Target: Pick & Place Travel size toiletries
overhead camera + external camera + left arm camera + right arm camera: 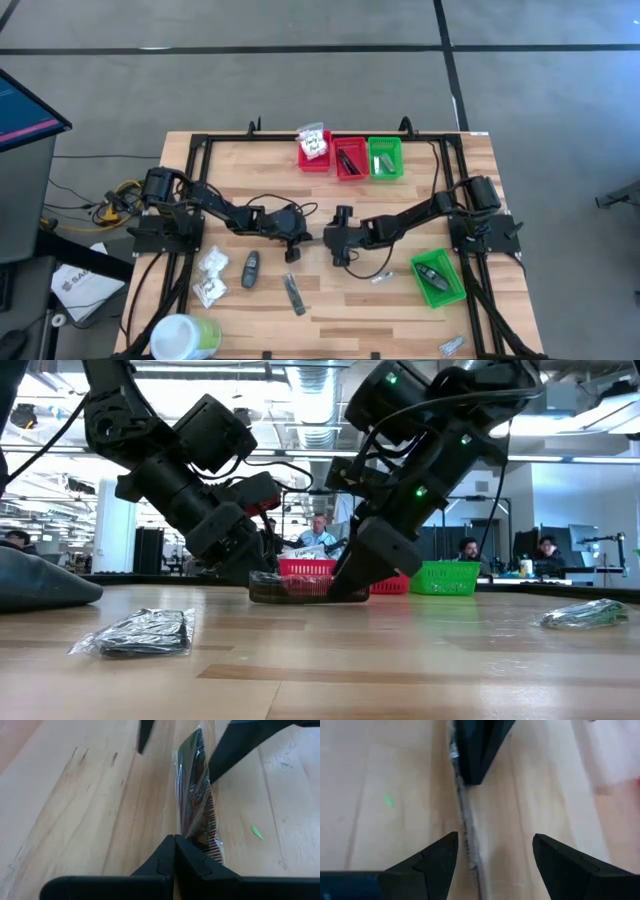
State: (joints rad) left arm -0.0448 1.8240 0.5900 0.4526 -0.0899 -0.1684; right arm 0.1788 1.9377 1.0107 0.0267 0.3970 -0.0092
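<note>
Because both arms have met over the middle of the table (400, 310), the work here looks like a handover rather than a plain pick. Along the table's far edge stand a red bin with a white packet (314, 150), a second red bin (350, 158) and a green bin (385, 157), presumably the sorting places; another green bin (438, 278) sits near the right edge with a dark item inside. At the near left corner stands a white-and-green tub (185, 338), out of the way. Loose toiletries wait toward the left edge: crinkly white packets (210, 275), a dark oval (250, 268) and a slim wrapped stick (293, 293); a silvery sachet (451, 346) lies by the near right corner.

The piece in play is a wrapped dark comb (196, 802), standing on its long edge at the table's centre. The left gripper (174, 851) has its fingers pressed together on one end of it, likely pinning it steady. The right gripper (495, 852) straddles the other end with its fingers spread wide, touching nothing yet, seemingly lined up to close on it.
</note>
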